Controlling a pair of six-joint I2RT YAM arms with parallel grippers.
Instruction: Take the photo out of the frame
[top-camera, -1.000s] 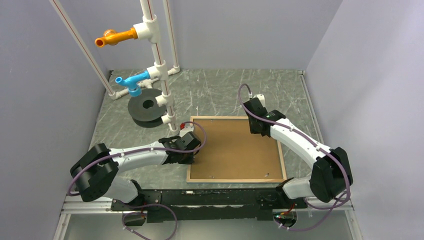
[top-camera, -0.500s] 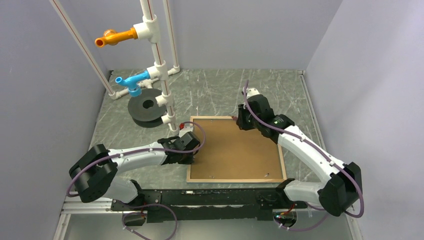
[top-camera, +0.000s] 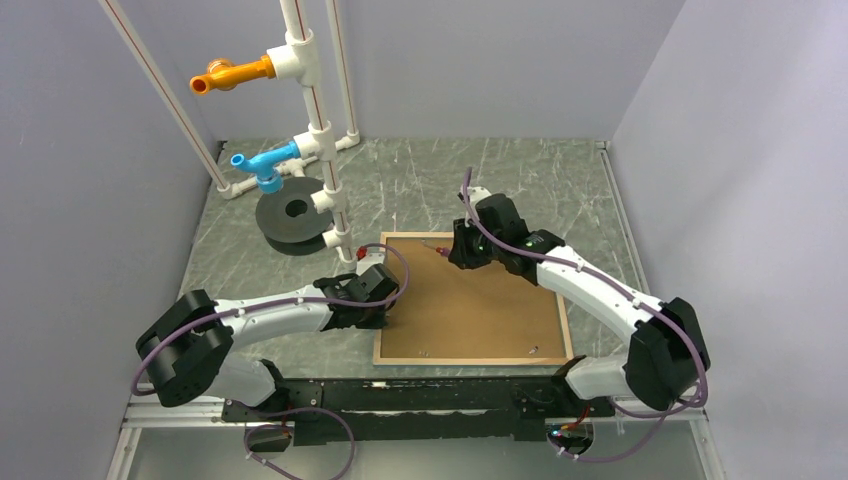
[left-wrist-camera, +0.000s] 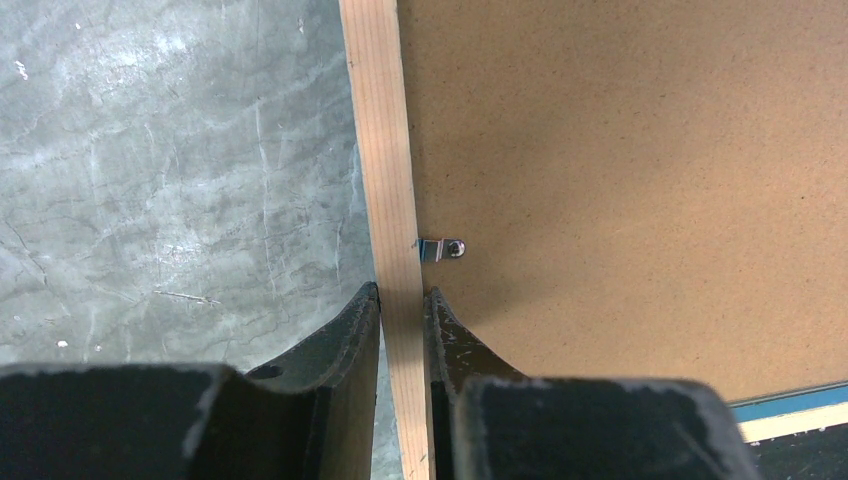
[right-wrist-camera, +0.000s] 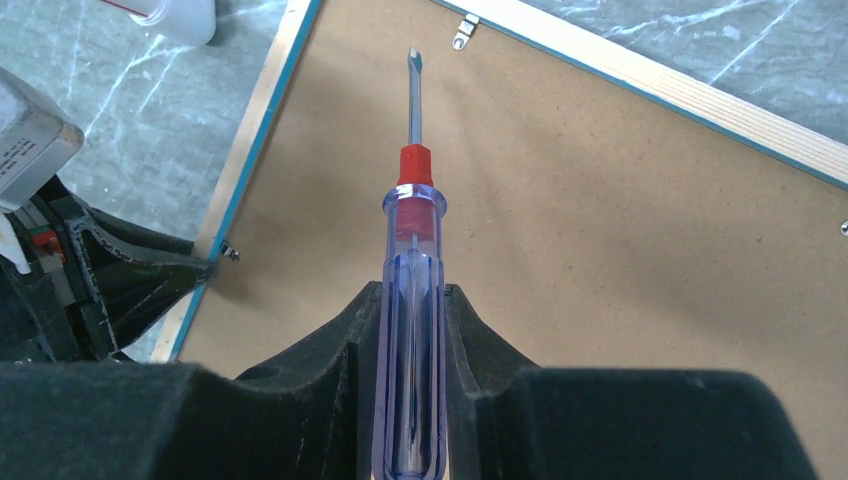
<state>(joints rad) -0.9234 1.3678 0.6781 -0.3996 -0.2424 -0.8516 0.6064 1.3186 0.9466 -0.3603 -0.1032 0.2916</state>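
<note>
The frame (top-camera: 568, 330) lies face down on the table, its light wood rim (left-wrist-camera: 385, 150) around a plain brown backing board (top-camera: 470, 310). The photo is hidden under that board. My left gripper (left-wrist-camera: 402, 298) is shut on the frame's left rim, just short of a small metal clip (left-wrist-camera: 443, 248). My right gripper (right-wrist-camera: 412, 295) is shut on a screwdriver (right-wrist-camera: 412, 250) with a clear blue handle and red collar. It hovers over the board's far side (top-camera: 462, 250), and the screwdriver's tip points toward a clip (right-wrist-camera: 464, 33) on the far rim.
A white pipe stand (top-camera: 310, 120) with orange and blue fittings rises at the far left, next to a black disc (top-camera: 295, 215). One white pipe foot (right-wrist-camera: 180, 15) sits close to the frame's far-left corner. Grey walls enclose the table on three sides.
My right arm has swung left along the frame's far edge with the screwdriver in its grip. The left arm and the frame have stayed put.
</note>
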